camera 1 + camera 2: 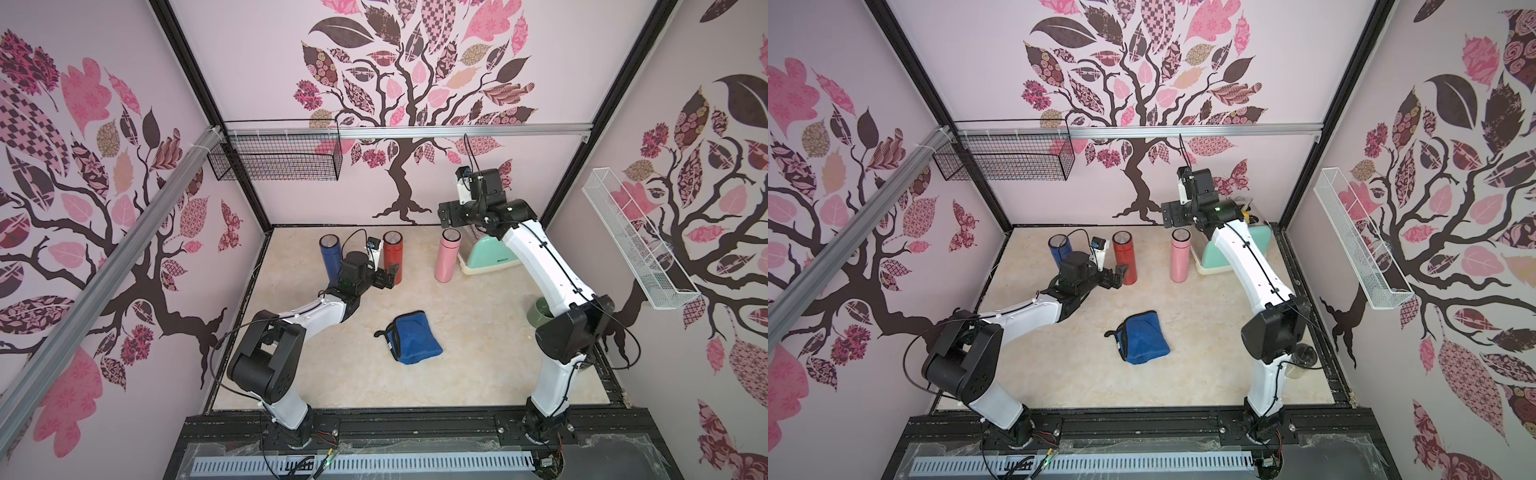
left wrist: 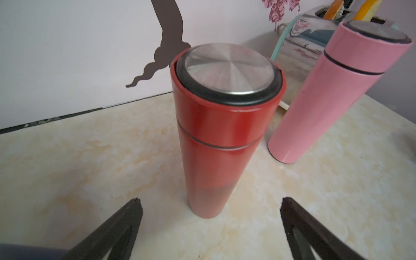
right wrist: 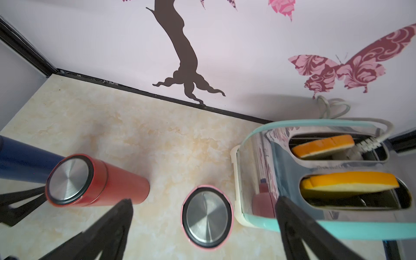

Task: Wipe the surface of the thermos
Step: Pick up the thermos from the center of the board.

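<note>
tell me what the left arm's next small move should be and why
Probably ease the left end effector forward so its open jaws straddle the red thermos. It stands upright just ahead of the fingertips, ungripped, and the blue cloth lies unheld on the table, so steadying the thermos likely comes first.

Pale pink booth with tree decals on its walls, around a cream marbled counter (image 1: 478,332).
The back wall (image 1: 266,83) and both side walls carry dark-branched trees with pink and patterned leaves; the middle trunk (image 1: 402,178) reaches down to the counter's far edge. Black frame posts (image 1: 187,62) mark the rear corners. An aluminium rail (image 1: 457,132) crosses the back wall, and a black wire basket (image 1: 274,164) hangs from it above the far left corner. A white wire basket (image 1: 636,241) is fixed to the right wall. The light is even and soft.
</note>
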Motion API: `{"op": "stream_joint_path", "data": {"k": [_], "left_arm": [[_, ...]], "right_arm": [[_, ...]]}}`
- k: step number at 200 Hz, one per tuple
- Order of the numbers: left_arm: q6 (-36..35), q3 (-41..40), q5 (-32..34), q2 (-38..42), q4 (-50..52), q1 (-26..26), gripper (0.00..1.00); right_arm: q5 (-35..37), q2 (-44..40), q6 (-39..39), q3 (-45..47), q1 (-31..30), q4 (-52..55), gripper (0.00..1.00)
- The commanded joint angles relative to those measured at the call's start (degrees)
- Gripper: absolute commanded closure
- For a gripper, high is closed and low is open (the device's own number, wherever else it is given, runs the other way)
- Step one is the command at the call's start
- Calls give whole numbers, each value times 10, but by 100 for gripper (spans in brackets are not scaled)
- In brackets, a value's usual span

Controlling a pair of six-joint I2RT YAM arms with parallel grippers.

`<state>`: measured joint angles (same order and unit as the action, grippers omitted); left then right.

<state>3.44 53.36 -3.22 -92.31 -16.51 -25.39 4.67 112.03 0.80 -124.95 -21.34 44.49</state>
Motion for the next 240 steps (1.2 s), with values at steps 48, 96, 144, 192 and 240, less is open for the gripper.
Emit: {"op": "stream_joint_path", "data": {"k": [48, 96, 144, 192, 240], "left_arm": [[-9, -20, 17, 102, 172, -52, 2], [-13, -27, 5, 129, 207, -66, 2], [-19, -33, -11, 135, 224, -67, 2], [-24, -33, -10, 131, 232, -67, 2], [-28, -30, -13, 126, 239, -68, 2]], "right_arm": [[-25, 110, -14, -157, 19, 149, 7], [-41, 119, -16, -133, 21, 157, 9], [-54, 141, -17, -130, 22, 170, 10], [-59, 162, -21, -128, 22, 189, 11], [-61, 174, -27, -129, 22, 204, 10]]}}
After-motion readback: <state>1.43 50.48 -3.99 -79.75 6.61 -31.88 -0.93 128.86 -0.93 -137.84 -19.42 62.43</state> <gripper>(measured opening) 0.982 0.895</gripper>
